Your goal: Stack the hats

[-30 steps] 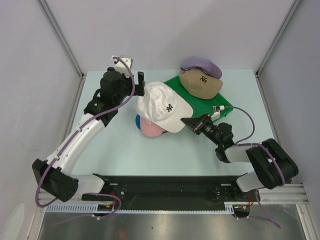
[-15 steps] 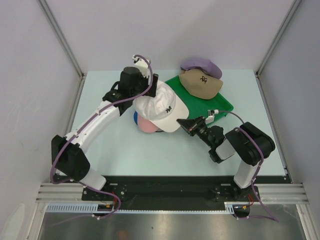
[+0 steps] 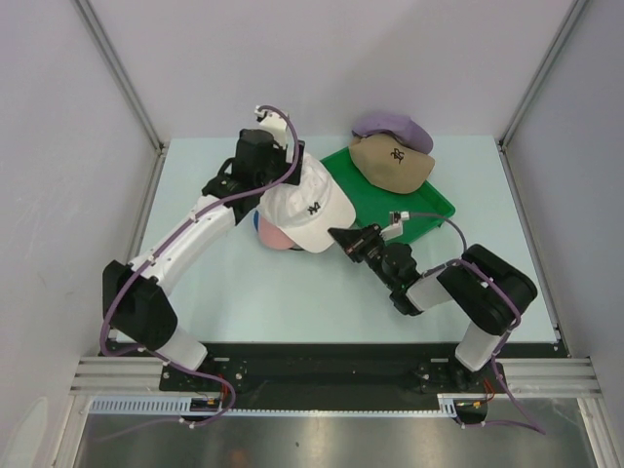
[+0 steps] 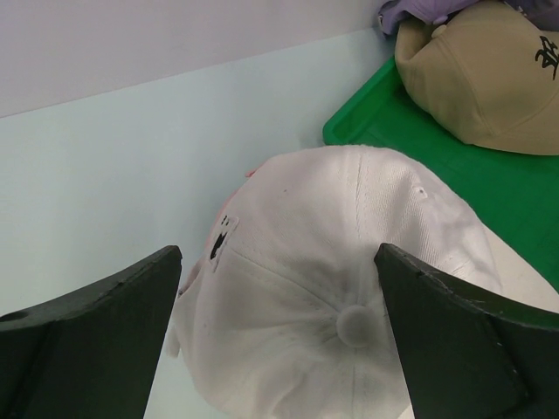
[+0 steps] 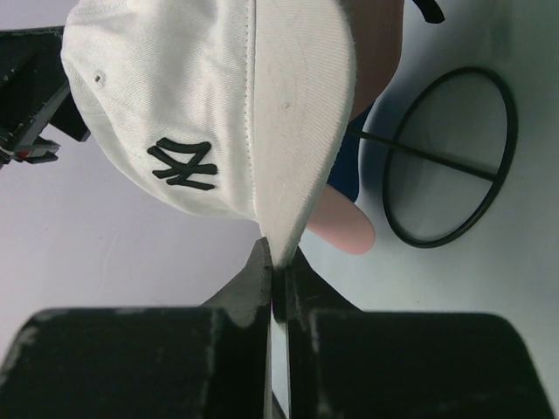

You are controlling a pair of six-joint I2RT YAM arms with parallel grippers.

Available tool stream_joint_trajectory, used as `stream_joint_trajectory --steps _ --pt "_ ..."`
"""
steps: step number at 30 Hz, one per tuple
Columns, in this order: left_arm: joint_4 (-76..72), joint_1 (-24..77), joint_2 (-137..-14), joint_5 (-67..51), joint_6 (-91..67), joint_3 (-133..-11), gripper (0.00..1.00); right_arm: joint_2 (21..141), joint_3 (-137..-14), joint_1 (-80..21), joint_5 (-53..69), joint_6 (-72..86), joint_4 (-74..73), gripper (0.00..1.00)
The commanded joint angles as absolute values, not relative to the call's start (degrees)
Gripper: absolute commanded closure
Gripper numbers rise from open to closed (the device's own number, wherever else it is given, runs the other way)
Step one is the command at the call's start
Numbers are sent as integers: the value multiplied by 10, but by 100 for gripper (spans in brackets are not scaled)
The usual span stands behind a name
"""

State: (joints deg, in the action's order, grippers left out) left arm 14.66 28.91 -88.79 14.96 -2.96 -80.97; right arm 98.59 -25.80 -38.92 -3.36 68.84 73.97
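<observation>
The white cap (image 3: 307, 207) lies on top of the pink cap (image 3: 269, 234), with a sliver of the blue cap (image 3: 256, 223) beside it. My right gripper (image 3: 337, 237) is shut on the tip of the white cap's brim (image 5: 288, 131); the pink brim (image 5: 345, 229) and the blue cap (image 5: 349, 166) show under it. My left gripper (image 4: 279, 336) is open, its fingers (image 4: 96, 349) standing either side of the white cap's crown (image 4: 349, 279), not closed on it. The tan cap (image 3: 392, 163) sits on the green tray (image 3: 424, 200), partly over the lavender cap (image 3: 390, 125).
The black wire-frame stand (image 5: 450, 157) stands on the table under the stacked caps. The tray's edge (image 4: 349, 131) lies just right of the white cap. The tan cap (image 4: 480, 78) and lavender cap (image 4: 419, 10) are at the back right.
The left gripper moved right over the white cap's crown. The right gripper moved left with the brim, shifting the white cap further over the pink and blue caps.
</observation>
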Motion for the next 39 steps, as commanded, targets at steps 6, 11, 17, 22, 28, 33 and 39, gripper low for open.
stream_joint_trajectory --steps 6,11,17,22,28,33,39 --pt "148 296 -882 151 -2 -773 0 950 -258 -483 -164 604 602 30" --pt "137 296 -883 144 25 -767 0 895 -241 -485 -200 552 552 18" --pt "131 297 -870 134 34 -766 0 767 -265 -503 -252 393 433 13" --pt "123 296 -805 136 25 -765 0 739 -345 -481 -237 284 310 5" --pt "125 294 -766 190 4 -753 0 794 -417 -371 -127 261 271 4" --pt "171 269 -809 237 -10 -783 0 872 -490 -334 -134 239 277 4" --pt "210 227 -865 164 -37 -809 0 1013 -623 -366 -160 184 215 5"
